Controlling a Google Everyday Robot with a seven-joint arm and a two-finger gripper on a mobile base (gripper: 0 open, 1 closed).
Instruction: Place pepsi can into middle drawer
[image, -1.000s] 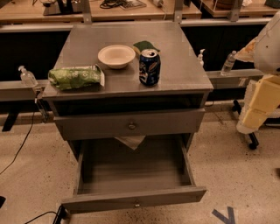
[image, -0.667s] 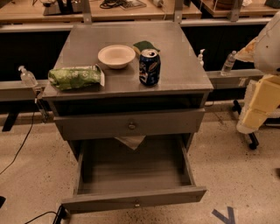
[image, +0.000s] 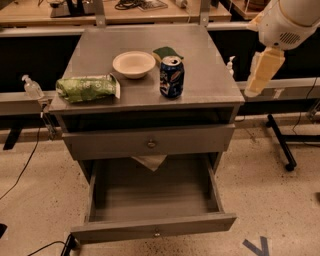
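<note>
My tool hangs at the upper right, out past the right edge of the table and well apart from everything on it; it points downward from the white arm; whether it is open or closed I cannot tell, and it carries nothing that I can see.

The pepsi can stands upright on the table top, near the front edge and right of centre; just behind it lies a small dark green object, and to its left, close but not touching, sits a pale bowl; further left the green snack bag lies flat near the front left corner.

Below the top, the grey drawer with the taller front panel is pushed nearly in; under it the middle drawer is pulled far out, its deep tray open to view and its round knob facing forward; a pale scrap hangs at the back of the tray, beneath the upper drawer.
</note>
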